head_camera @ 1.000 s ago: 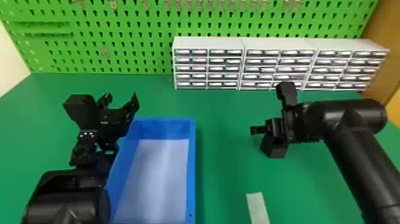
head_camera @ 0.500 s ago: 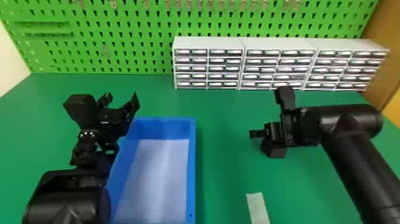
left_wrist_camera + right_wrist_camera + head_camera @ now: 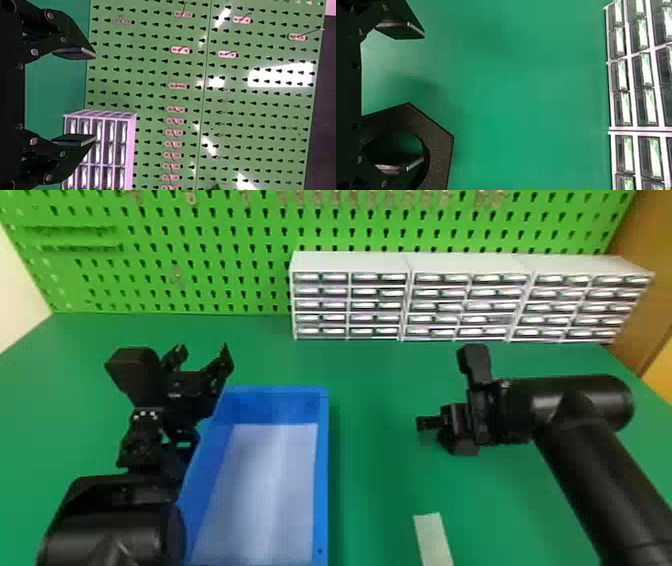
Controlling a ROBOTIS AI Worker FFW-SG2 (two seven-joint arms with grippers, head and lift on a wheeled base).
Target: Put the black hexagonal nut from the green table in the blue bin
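As your right gripper (image 3: 423,97) edges toward the blue bin (image 3: 322,490), its fingers stand apart, empty, by the black hexagonal nut (image 3: 440,148) right of that bin; you're likely aligning the grasp. Your left gripper (image 3: 204,352) gapes bin-side, idle.

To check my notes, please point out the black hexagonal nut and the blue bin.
Black hexagonal nut (image 3: 440,146): right wrist view, on its speckled flat face.
Blue bin (image 3: 322,470): head view, on its right wall's rim.
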